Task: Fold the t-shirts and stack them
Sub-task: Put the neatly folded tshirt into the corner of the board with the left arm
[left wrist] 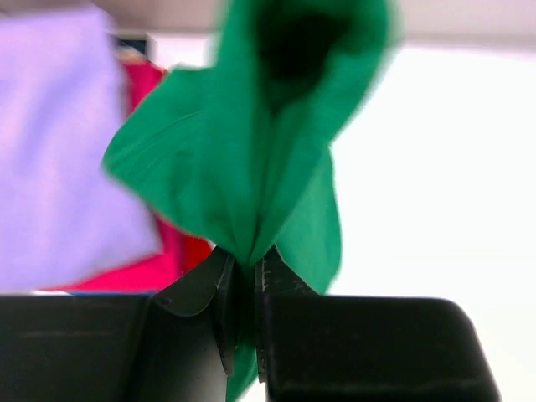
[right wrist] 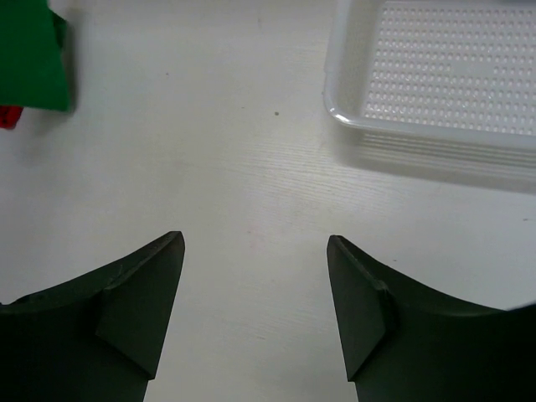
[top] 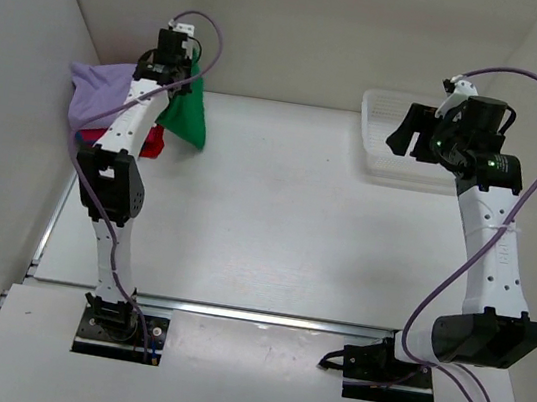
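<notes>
Got the left gripper point(left wrist: 244, 264) pinched narrow on the green shirt point(left wrist: 251, 167), cloth bunched right between the jaws and fanning out from there. Up in the upper left of the top view, dangling from that gripper over the far corner of the bench point(top: 275, 222). Can spot a lavender shirt point(top: 97, 95) just left of it, with a red shirt point(top: 152, 146) peeking out underneath. Pretty blurry in the left wrist view, so can't tell how neatly those two sit. Over on the right, got the right gripper point(right wrist: 255, 243) standing wide, nothing between the jaws, held over bare bench just beside the white basket point(right wrist: 352, 126) in the upper right. Also catching a green corner at upper left of the right wrist view.
</notes>
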`<state>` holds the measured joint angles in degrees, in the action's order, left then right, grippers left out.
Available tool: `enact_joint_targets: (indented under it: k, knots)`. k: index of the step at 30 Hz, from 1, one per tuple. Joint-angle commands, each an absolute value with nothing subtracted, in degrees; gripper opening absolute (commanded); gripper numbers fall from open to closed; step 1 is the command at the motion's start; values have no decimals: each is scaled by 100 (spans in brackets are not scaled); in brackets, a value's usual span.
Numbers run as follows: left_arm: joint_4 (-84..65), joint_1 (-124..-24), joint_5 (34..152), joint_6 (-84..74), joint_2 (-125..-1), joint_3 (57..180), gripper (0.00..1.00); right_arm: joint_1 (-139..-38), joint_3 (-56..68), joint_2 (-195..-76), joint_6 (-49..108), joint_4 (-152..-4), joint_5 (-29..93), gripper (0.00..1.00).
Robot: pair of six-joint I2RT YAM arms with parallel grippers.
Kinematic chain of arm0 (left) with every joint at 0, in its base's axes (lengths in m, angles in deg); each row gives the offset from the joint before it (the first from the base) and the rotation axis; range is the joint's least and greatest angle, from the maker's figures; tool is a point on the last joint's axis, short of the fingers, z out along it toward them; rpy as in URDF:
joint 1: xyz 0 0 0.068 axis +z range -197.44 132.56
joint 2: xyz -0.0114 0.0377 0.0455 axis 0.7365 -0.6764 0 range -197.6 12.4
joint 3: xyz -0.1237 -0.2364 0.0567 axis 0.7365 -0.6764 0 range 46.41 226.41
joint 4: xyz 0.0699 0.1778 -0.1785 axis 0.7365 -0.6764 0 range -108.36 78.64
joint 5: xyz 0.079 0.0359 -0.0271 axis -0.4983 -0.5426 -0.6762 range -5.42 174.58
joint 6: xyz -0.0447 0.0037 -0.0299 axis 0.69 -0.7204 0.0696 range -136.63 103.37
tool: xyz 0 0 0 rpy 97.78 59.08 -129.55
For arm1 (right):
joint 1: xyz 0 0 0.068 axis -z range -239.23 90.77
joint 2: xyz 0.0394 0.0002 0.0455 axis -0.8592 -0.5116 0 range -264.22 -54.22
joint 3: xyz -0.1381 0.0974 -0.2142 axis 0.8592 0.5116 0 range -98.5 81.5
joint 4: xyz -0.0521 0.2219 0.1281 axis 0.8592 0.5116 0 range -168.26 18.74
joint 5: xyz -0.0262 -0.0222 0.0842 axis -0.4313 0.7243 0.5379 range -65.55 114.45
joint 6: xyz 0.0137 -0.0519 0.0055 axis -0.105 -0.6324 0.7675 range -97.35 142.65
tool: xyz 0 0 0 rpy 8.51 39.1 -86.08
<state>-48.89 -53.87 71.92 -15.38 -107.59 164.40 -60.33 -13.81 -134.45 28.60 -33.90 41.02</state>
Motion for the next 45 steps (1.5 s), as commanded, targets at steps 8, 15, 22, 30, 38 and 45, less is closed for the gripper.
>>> enact_joint_targets:
  k: [8,15,22,30,38,45]
  knots:
    - [-5126,-4287,7598,-1408,-11118,18335,0,-5932,-1105,-13323,2722,-3651,4272,66]
    - [-5169,-3874,7729,-1566,-11232,18273,0,-6019,-1140,-13561,2757,-3695,4282,67]
    - [-4977,-3224,7817,-1461,-11346,17966,0,-6335,-1368,-13956,2739,-3537,4229,66]
    - [-4669,-2959,7571,-1426,-11434,17421,0,-6661,-1483,-14290,2774,-3431,3948,67]
    - [-4441,-2854,6939,-1478,-12066,17832,0,-6995,-1825,-14721,2713,-3098,3658,67]
    - [-4326,-2749,6604,-1496,-12839,18940,0,-7179,-2334,-15212,2661,-2764,3570,67]
